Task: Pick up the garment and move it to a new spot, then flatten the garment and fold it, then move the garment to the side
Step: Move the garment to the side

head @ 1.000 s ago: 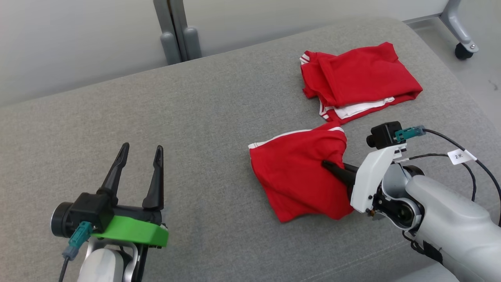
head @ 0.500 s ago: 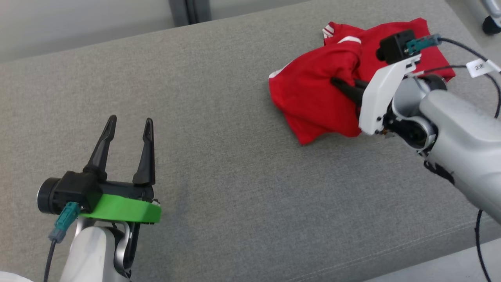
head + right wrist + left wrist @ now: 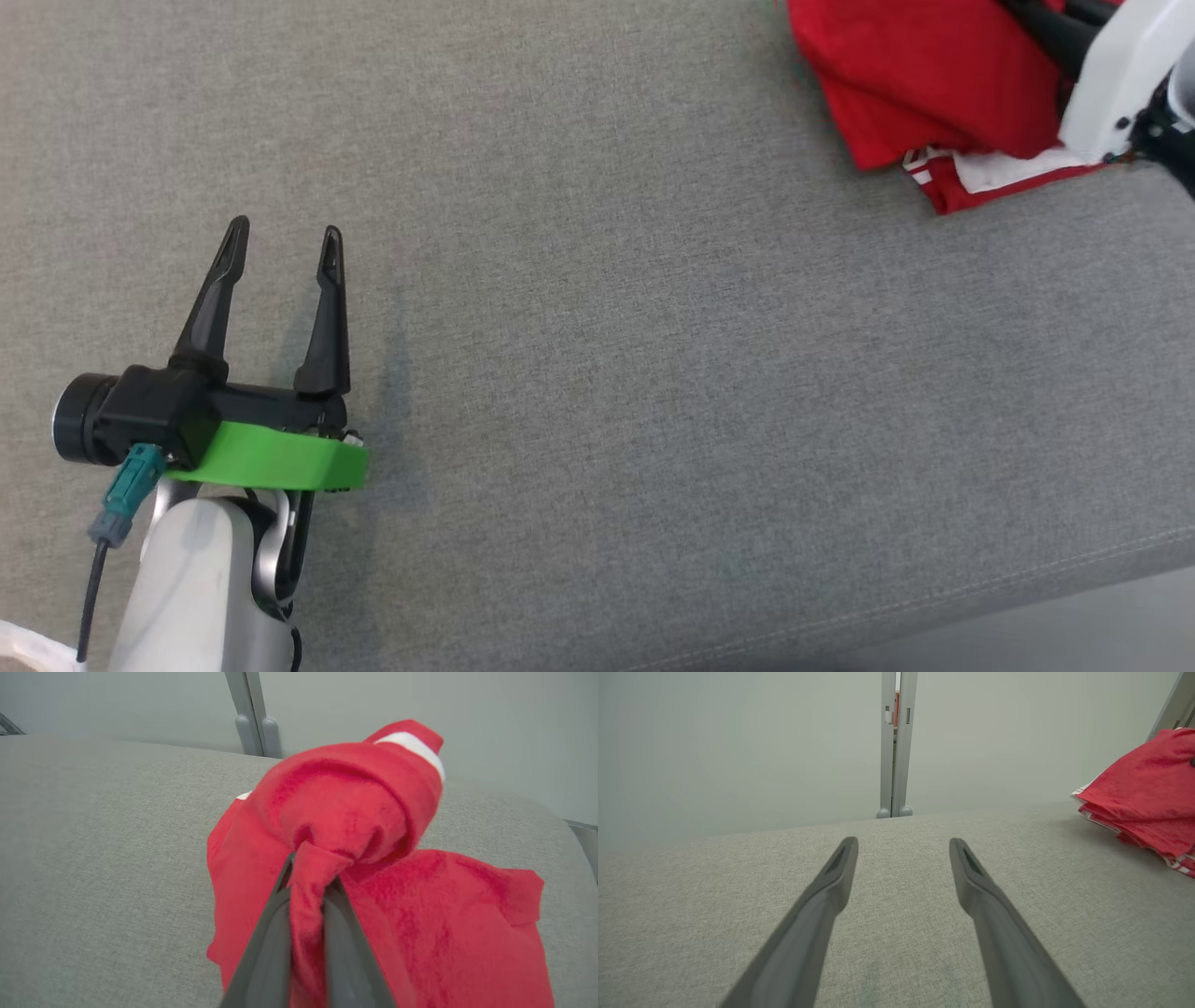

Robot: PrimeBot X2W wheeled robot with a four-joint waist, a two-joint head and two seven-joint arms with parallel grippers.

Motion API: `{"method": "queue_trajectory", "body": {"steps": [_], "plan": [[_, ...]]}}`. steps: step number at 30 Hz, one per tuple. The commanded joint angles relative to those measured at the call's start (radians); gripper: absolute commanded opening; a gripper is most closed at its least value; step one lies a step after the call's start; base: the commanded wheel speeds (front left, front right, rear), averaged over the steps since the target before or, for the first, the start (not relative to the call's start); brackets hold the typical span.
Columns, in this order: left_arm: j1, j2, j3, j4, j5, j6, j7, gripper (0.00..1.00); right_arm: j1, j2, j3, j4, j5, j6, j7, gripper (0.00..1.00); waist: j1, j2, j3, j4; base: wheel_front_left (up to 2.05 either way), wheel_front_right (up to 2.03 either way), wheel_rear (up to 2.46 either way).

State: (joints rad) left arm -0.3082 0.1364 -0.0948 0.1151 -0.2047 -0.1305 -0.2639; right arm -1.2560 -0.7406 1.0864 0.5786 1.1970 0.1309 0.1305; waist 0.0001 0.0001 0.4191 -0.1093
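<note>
Grey upholstered cushion (image 3: 597, 392) spans the head view, its front seam and drop-off running along the lower right. At lower left the left gripper (image 3: 283, 230) rests with fingers spread wide, holding nothing. The bare fabric beyond it gives ample room for travel. At the upper right, the right gripper (image 3: 310, 877) is pinched tight on a bunched fold of the red garment (image 3: 336, 807), which overlaps a second red piece with white trim (image 3: 990, 177). This is probably the carry-aside step. Next would come lowering and releasing it squarely, short of the cushion's rounded far edge before the wall (image 3: 738, 742).
</note>
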Motion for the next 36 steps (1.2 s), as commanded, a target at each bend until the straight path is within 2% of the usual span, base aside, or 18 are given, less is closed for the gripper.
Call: {"method": "queue_trajectory", "body": {"steps": [1,7,13,14,15,16,23,26,29,31,36], "plan": [[-0.018,0.008,0.002,-0.002,0.005,0.000,0.000,1.00,-0.010,-0.029,0.011,-0.004,0.012,0.000,-0.001,0.00,-0.0001,-0.0001,0.037,0.005,0.00,0.00,0.00],[-0.024,0.022,0.007,-0.007,0.009,0.000,0.000,1.00,-0.023,-0.127,0.063,0.026,0.000,0.000,-0.016,0.00,-0.0001,-0.0001,0.071,-0.002,0.00,0.00,0.00],[-0.041,0.025,0.002,-0.010,0.012,0.000,0.000,1.00,-0.016,-0.114,0.091,0.164,-0.022,-0.001,-0.090,0.00,-0.0001,-0.0001,0.095,0.002,0.00,0.00,0.00],[-0.043,0.026,0.000,-0.009,0.013,0.000,0.000,1.00,-0.010,-0.102,0.093,0.194,-0.019,-0.001,-0.103,0.13,-0.0001,-0.0001,0.097,0.003,0.00,0.00,0.00],[-0.044,0.026,-0.002,-0.008,0.013,0.000,0.000,1.00,-0.008,-0.095,0.096,0.218,-0.024,-0.001,-0.114,0.44,-0.0001,-0.0001,0.099,0.004,0.00,0.00,0.00],[-0.046,0.027,-0.004,-0.006,0.013,0.000,0.000,1.00,-0.009,-0.086,0.098,0.247,-0.034,-0.001,-0.132,0.99,-0.0001,-0.0001,0.099,0.006,0.00,0.00,0.00],[-0.032,0.020,0.008,0.003,0.007,0.000,0.000,1.00,-0.023,-0.023,0.106,0.421,-0.090,-0.001,-0.297,1.00,-0.0001,-0.0001,0.046,0.018,0.00,0.00,0.00],[-0.011,0.007,0.028,0.005,0.004,0.000,0.000,1.00,-0.021,0.012,0.060,0.453,-0.068,-0.001,-0.372,1.00,-0.0001,-0.0001,-0.004,0.025,0.00,0.00,0.00],[0.018,-0.007,0.058,0.003,0.003,0.002,0.000,1.00,0.012,0.033,0.018,0.402,-0.069,-0.001,-0.394,1.00,-0.0001,-0.0001,-0.061,0.024,0.00,0.00,0.00],[0.038,-0.019,0.080,-0.006,-0.003,0.005,0.000,1.00,0.020,0.035,-0.055,0.325,-0.100,-0.001,-0.397,1.00,-0.0001,-0.0001,-0.102,0.021,0.00,0.00,0.00],[0.102,-0.044,0.110,0.021,-0.043,0.004,0.000,1.00,0.214,0.063,-0.255,0.151,-0.214,-0.001,-0.395,1.00,-0.0001,-0.0001,-0.211,0.019,0.00,0.00,0.00]]}}
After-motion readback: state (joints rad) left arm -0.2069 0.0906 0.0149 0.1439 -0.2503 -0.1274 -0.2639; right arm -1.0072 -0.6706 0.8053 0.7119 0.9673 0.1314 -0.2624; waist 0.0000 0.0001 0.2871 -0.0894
